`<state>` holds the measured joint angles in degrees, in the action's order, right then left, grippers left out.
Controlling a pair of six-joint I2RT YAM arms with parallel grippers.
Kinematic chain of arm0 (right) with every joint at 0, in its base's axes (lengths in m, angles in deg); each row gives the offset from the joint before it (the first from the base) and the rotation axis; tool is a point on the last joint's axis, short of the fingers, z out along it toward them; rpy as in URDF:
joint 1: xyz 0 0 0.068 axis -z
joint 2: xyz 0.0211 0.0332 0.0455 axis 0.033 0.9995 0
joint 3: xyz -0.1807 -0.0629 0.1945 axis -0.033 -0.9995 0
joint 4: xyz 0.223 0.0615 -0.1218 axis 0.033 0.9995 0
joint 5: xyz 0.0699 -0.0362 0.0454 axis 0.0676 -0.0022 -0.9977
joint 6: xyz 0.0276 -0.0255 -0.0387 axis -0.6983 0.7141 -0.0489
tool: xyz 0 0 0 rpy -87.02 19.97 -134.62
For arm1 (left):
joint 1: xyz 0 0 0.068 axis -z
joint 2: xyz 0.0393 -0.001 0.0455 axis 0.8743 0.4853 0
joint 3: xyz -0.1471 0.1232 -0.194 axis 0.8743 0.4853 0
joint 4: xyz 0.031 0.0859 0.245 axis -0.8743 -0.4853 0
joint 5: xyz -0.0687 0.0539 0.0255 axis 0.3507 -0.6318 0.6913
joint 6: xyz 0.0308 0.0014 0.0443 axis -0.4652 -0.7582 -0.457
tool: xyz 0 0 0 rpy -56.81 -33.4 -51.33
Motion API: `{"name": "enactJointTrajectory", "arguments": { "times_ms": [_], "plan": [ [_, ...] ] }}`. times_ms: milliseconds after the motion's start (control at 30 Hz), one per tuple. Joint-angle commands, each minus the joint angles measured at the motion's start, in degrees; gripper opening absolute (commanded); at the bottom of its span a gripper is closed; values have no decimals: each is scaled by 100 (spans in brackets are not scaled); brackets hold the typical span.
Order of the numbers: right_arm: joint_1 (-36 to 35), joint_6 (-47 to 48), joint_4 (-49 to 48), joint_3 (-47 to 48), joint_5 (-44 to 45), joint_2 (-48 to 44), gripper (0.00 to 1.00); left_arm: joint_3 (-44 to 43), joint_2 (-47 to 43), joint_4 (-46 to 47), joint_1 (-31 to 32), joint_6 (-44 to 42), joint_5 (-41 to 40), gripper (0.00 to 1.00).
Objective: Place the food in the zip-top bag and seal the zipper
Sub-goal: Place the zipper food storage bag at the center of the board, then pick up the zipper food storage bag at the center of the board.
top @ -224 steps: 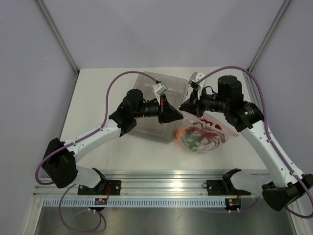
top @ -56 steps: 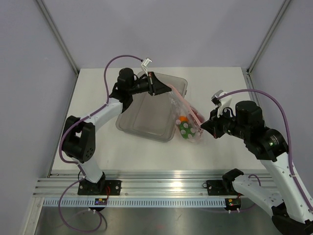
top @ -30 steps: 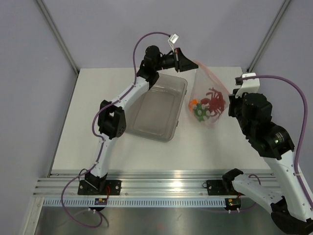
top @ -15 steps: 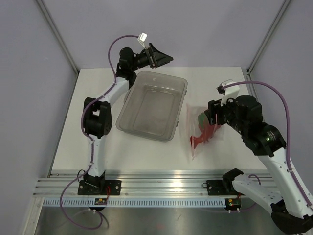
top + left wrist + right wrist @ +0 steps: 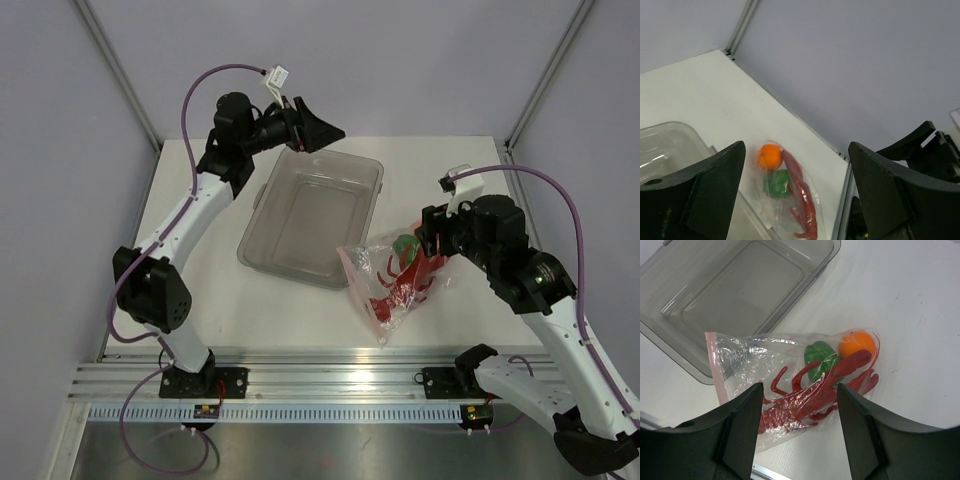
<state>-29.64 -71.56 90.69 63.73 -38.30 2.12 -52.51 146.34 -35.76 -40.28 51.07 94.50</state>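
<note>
The zip-top bag [image 5: 392, 282] lies flat on the table, right of the tray, with the food inside: the red lobster [image 5: 810, 395], the green pepper [image 5: 819, 356] and the orange fruit [image 5: 857, 343]. The pink zipper [image 5: 713, 367] runs along the bag's left edge; I cannot tell whether it is sealed. My right gripper [image 5: 799, 388] hovers open above the bag and touches nothing. High over the tray's far edge, my left gripper [image 5: 318, 128] is open and empty. In the left wrist view it [image 5: 796, 150] looks across the table toward the bag [image 5: 790, 192].
A rigid clear rectangular tray [image 5: 300, 220] with nothing in it stands left of the bag, its near right corner touching or overlapping the bag's mouth end. Grey walls close in the table at the back and sides. The metal rail [image 5: 330, 375] runs along the near edge.
A second ago both grippers held the bag up in the air. Both have since opened, and the bag has dropped and now lies spread on the table. The left arm swung back left.
</note>
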Motion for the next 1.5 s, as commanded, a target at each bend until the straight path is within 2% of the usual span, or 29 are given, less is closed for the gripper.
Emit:
{"name": "enactJointTrajectory", "arguments": {
  "times_ms": [0, 100, 233, 300, 433, 467, 567, 767, 933, 1067, 1233, 1300, 1467],
  "plan": [
    [-29, -77, -94, -88, -257, 51, 67, 546, -552, -1206, 40, -1034, -794, 88],
    [-20, -288, -129, -193, -407, 156, 65, 802, -956, -1962, 268, -1535, -1356, 88],
    [-90, -630, -278, -395, -845, 280, 60, 1337, -1439, -2475, 515, -1800, -1989, 88],
    [-195, -727, -357, -597, -794, 245, 60, 1610, -1782, -2598, 568, -1835, -2271, 89],
    [-871, -1060, -323, -905, -76, 262, 61, 2349, -2371, -2809, 568, -1800, -2816, 91],
    [-1238, -1131, -331, -1044, 49, 289, 61, 2576, -2485, -2862, 568, -1783, -2973, 91],
    [-1994, -1465, -332, -1326, 663, 429, 63, 2894, -2820, -3020, 568, -1713, -3281, 94],
    [-3060, -2370, -366, -1590, 1965, 816, 63, 3097, -3154, -3328, 568, -1458, -3844, 96],
    [-3745, -3590, -489, -1714, 2475, 1324, 64, 3176, -3242, -3398, 568, -1326, -3959, 99],
    [-4238, -4146, -490, -1644, 3072, 1852, 66, 3308, -3330, -3337, 568, -1220, -4003, 99],
    [-4634, -4884, 63, -1372, 3820, 2784, 66, 3449, -3409, -3187, 568, -1115, -3916, 99],
    [-4766, -5269, 352, -1292, 4013, 3108, 63, 3396, -3348, -3240, 568, -1088, -3854, 99],
    [-4889, -5403, 354, -1239, 4023, 3505, 52, 3326, -3243, -3284, 568, -1088, -3687, 99]
  ]
}}
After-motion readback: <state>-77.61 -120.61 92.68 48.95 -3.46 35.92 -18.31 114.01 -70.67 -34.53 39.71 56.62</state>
